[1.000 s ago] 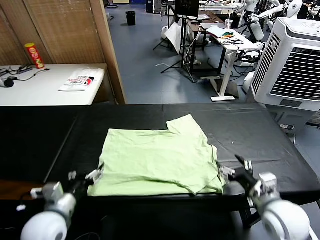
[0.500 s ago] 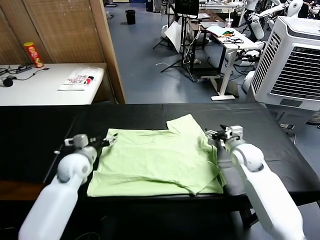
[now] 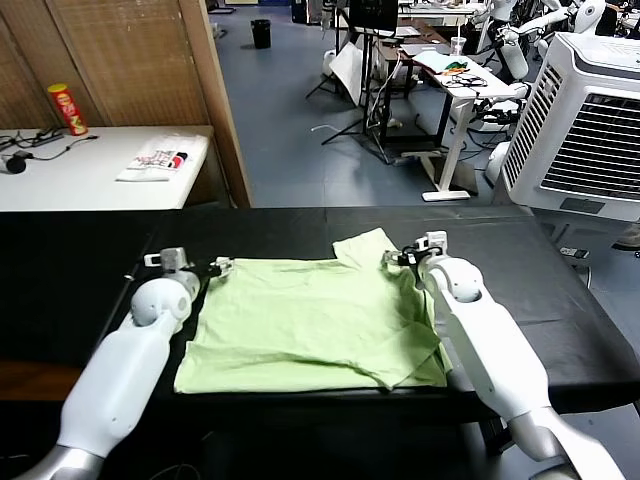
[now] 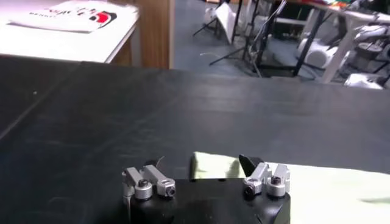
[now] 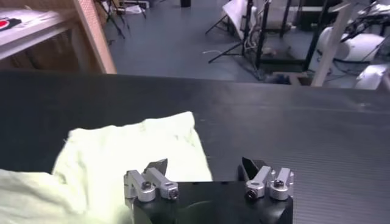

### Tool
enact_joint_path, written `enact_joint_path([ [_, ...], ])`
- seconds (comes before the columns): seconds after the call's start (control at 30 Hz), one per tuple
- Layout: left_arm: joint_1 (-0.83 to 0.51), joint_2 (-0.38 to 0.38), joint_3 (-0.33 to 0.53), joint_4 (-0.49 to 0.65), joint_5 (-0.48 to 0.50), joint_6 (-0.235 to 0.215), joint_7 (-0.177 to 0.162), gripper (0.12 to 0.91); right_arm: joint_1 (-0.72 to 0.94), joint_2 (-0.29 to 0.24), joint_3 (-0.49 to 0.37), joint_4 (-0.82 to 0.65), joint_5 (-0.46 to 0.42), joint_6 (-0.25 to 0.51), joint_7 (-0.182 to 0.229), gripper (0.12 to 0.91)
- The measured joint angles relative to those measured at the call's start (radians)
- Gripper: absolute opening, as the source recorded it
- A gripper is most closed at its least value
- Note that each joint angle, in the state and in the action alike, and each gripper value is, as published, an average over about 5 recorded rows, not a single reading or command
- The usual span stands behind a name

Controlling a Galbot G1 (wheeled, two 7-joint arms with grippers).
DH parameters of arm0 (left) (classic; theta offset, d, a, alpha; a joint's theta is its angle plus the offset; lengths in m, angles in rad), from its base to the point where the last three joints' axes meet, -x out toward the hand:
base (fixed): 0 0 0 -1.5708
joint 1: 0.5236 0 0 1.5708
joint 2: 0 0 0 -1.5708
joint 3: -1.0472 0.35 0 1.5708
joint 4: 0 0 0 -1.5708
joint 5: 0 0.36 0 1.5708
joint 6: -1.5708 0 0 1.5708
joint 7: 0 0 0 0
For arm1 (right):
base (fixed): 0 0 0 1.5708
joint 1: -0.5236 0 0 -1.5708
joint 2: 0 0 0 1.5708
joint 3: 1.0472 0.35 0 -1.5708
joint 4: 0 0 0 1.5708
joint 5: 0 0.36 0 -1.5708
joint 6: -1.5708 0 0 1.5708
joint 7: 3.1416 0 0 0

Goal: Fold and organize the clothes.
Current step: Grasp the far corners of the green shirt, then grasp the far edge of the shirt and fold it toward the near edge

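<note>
Lying flat on the black table (image 3: 520,250) is the green T-shirt (image 3: 310,320). It is spread out in the middle, with one sleeve (image 3: 372,250) sticking out at the far right. A fold of cloth sits along its right side.

From the head view, the left gripper (image 3: 217,267) is at the far left corner of the T-shirt. Its fingers are spread apart and hold nothing. The right gripper (image 3: 402,256) is at the far right, just beside the sleeve. Its fingers are also apart with the edge of the cloth between them. Both white arms reach out over the near part of the table, one on each side of the T-shirt.

Far off on the left stands a white side table (image 3: 90,170). On it are a red can (image 3: 68,109) and a white packet (image 3: 155,160) with red marks. On the far right is a big white fan box (image 3: 585,120).

From the left wrist view, the left gripper (image 4: 207,176) has its two fingers (image 4: 149,178) wide apart. The corner of the T-shirt (image 4: 329,192) lies just past them, low on the table. The white packet (image 4: 73,13) shows far away.

From the right wrist view, the right gripper (image 5: 204,172) has its fingers (image 5: 263,173) apart too. One finger is over the green sleeve (image 5: 146,146). The other is over bare black table (image 5: 317,146). I cannot tell if a finger touches the cloth.
</note>
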Motion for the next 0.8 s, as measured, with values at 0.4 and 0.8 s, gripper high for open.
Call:
enact_joint_path([
  [0.4,0.005,-0.006,0.004,0.003,0.010,-0.005,0.032,0.246,0.002,0.010,0.008,-0.017,-0.018,0.035,-0.027,0.185],
  [0.8,0.028,0.007,-0.019,-0.053,0.005,-0.028,0.048,0.127,-0.074,-0.054,0.027,0.115,-0.041,0.141,-0.060,0.126],
])
